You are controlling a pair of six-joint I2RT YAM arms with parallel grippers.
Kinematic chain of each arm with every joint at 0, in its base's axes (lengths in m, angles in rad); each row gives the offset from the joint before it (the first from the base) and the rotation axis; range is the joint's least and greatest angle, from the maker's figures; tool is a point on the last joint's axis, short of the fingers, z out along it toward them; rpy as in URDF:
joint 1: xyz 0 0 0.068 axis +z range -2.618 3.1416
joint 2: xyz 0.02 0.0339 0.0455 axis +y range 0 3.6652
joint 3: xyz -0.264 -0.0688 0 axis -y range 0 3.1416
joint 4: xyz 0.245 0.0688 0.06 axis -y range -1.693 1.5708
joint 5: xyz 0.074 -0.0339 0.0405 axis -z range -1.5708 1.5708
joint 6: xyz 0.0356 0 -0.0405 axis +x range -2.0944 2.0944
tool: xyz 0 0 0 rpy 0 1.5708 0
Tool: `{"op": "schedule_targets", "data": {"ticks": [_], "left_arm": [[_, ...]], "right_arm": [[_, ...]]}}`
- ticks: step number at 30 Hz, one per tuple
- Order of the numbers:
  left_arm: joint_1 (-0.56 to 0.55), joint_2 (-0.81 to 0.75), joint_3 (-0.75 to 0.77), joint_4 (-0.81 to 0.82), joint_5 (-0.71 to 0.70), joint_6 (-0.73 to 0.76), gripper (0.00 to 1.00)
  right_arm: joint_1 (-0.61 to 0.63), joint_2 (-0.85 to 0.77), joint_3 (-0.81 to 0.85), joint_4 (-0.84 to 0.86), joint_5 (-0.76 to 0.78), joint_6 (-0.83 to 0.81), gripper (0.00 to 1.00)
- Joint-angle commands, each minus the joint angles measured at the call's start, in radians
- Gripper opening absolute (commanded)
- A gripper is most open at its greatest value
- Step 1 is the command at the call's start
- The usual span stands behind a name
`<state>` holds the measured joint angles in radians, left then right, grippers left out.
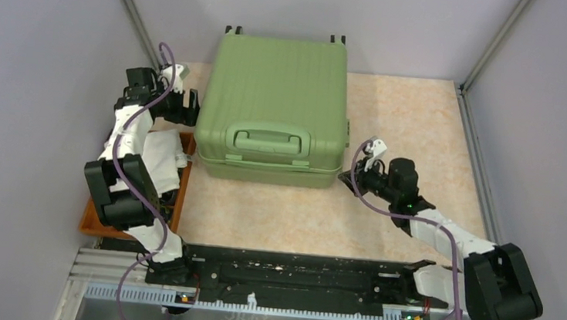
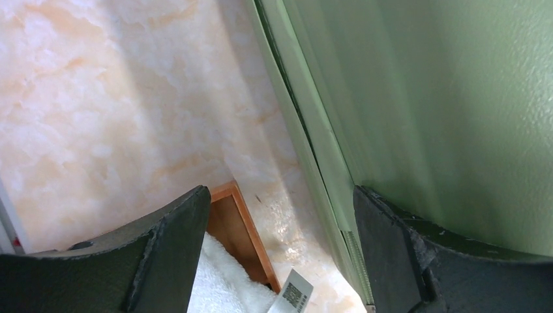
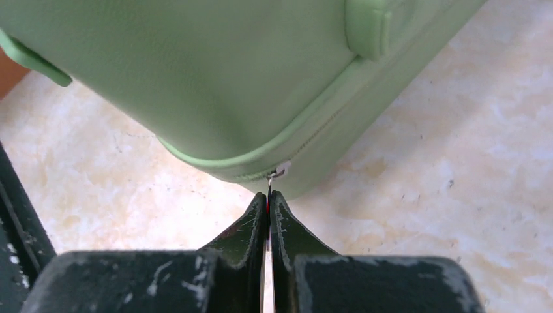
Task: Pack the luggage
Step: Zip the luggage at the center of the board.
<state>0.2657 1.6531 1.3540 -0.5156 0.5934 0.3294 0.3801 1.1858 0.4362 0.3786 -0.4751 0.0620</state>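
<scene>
Pinches zipper pull (image 3: 277,173) at near-right corner of closed luggage (image 1: 275,90), set mid table (image 1: 423,126) toward far edge, with right gripper (image 3: 269,195) pressed together, likely to unzip; holds left gripper (image 2: 280,195) spread beside luggage's left wall, probably to brace it.

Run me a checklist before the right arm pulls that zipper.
1. Right gripper shut on zipper pull: ok.
2. Luggage lid down on its base: ok.
3. Nothing lying against the seam at the gripped corner: ok.
4. Left gripper open, holding nothing, beside the luggage's left side: ok. Touching the shell or not: cannot tell.
5. How far the zipper has already run: cannot tell.
6. Towel packed: not ok, it lies in the tray left of the luggage.
</scene>
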Motion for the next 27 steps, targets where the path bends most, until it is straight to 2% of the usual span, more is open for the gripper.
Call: {"op": "schedule_targets", "data": {"ticks": [1, 5, 11, 18, 22, 24, 27], "left_arm": [[-0.019, -0.065, -0.043, 0.011, 0.122, -0.101, 0.87], [-0.019, -0.08, -0.044, 0.009, 0.144, -0.136, 0.87], [-0.02, -0.11, -0.113, 0.008, 0.201, -0.183, 0.86], [-0.021, -0.11, -0.202, 0.071, 0.341, -0.296, 0.81], [-0.02, -0.103, -0.252, 0.136, 0.42, -0.389, 0.78], [-0.019, -0.108, -0.238, 0.115, 0.44, -0.345, 0.8], [-0.005, -0.128, -0.136, -0.034, 0.403, -0.133, 0.89]], "right_arm": [[0.032, -0.143, -0.107, 0.061, 0.009, 0.216, 0.0], [0.044, -0.209, -0.18, 0.127, -0.027, 0.297, 0.0], [0.088, -0.219, -0.21, 0.166, -0.046, 0.364, 0.0], [0.252, -0.37, -0.198, 0.106, 0.092, 0.281, 0.0], [0.278, -0.399, -0.188, 0.028, 0.16, 0.275, 0.0], [0.278, -0.404, -0.185, -0.016, 0.196, 0.295, 0.0], [0.278, -0.387, -0.169, -0.057, 0.249, 0.306, 0.0]]}}
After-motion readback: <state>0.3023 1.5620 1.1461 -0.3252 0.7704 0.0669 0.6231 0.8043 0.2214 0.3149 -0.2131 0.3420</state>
